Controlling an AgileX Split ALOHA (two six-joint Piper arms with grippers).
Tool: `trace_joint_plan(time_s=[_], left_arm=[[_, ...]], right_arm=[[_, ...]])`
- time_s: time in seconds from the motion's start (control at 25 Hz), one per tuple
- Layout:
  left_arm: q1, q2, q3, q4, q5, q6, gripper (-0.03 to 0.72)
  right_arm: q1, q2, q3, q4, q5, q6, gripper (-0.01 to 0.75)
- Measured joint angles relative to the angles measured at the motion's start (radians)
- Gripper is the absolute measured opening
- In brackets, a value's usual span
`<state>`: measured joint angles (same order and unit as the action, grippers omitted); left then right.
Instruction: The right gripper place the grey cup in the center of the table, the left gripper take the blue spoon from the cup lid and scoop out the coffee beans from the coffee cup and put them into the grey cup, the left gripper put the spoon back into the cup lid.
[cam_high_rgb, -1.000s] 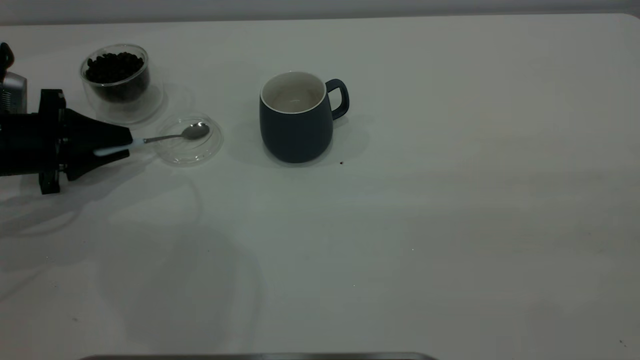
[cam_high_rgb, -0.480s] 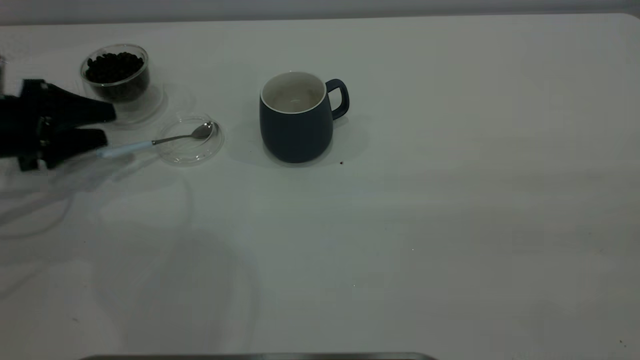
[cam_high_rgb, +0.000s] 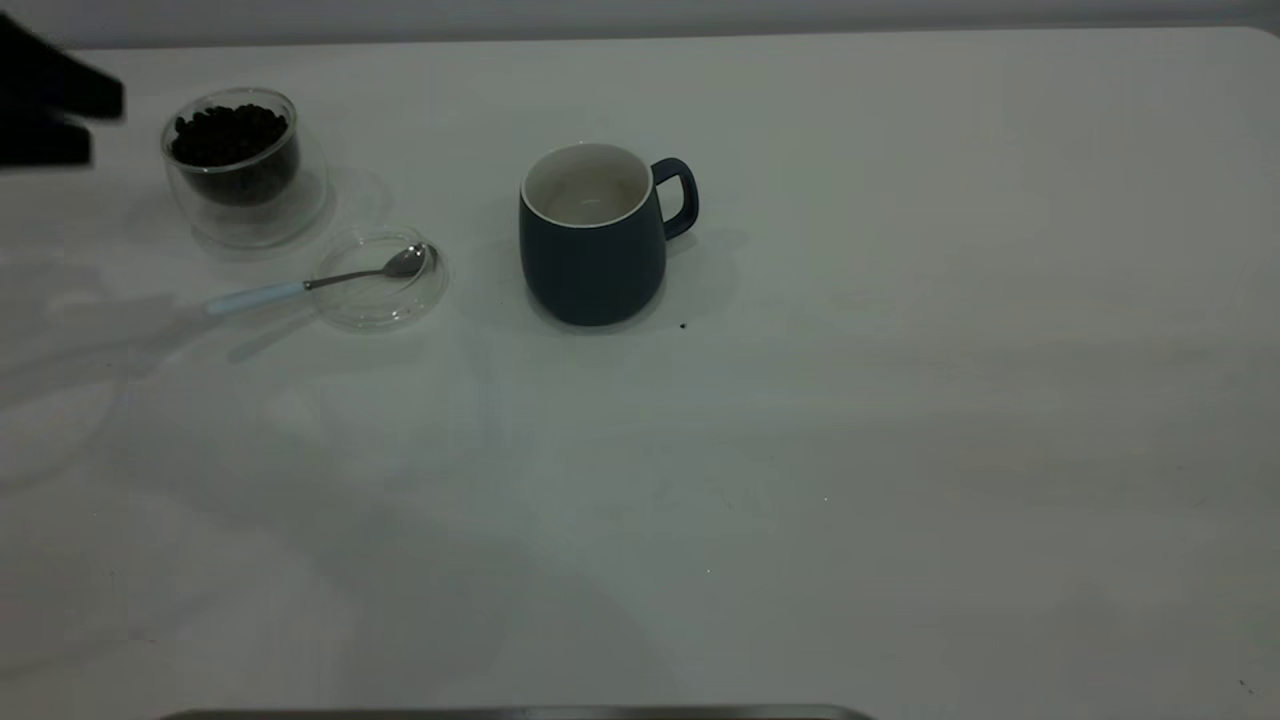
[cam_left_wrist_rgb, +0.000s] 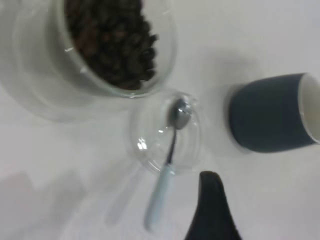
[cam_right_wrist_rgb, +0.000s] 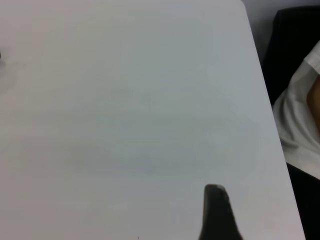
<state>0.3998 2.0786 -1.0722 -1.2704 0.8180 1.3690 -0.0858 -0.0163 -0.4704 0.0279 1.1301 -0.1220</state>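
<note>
Left end effector (cam_high_rgb: 95, 122) cut off at edge, seemingly parted.

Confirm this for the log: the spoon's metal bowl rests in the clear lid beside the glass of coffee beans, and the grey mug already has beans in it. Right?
Not quite. The exterior view shows the grey mug with a bare white interior, no beans. The rest holds: the spoon has its bowl in the clear lid, beside the glass cup of coffee beans.

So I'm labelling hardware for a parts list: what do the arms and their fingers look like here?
Little shows. The left gripper is plain matte black with blunt, wedge-shaped ends; one tapered black finger appears in its wrist view. The right gripper shows only one similar black finger. No markings or cables visible.
</note>
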Motion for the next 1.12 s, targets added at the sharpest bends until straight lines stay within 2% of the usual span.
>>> trace_joint_plan(time_s=[0.2, 0.32, 0.6, 0.68, 0.88, 0.96, 1.12], left_arm=[[-0.055, -0.237, 0.006, 0.293, -0.009, -0.293, 0.593], [-0.086, -0.371, 0.006, 0.493, 0.03, -0.494, 0.593], [-0.108, -0.583, 0.008, 0.864, 0.279, -0.93, 0.593], [-0.108, -0.629, 0.008, 0.917, 0.342, -1.024, 0.593], [-0.114, -0.751, 0.039, 0.937, 0.348, -1.138, 0.592], [-0.137, -0.816, 0.083, 0.939, 0.348, -1.158, 0.593], [-0.232, -0.989, 0.197, 0.94, 0.348, -1.139, 0.592]], right_arm=[[0.0, 0.0, 0.0, 0.0, 0.0, 0.0, 0.459], [0.0, 0.0, 0.0, 0.0, 0.0, 0.0, 0.459], [0.0, 0.0, 0.0, 0.0, 0.0, 0.0, 0.459], [0.0, 0.0, 0.0, 0.0, 0.0, 0.0, 0.459], [0.0, 0.0, 0.0, 0.0, 0.0, 0.0, 0.459], [0.0, 0.0, 0.0, 0.0, 0.0, 0.0, 0.459], [0.0, 0.0, 0.0, 0.0, 0.0, 0.0, 0.459]])
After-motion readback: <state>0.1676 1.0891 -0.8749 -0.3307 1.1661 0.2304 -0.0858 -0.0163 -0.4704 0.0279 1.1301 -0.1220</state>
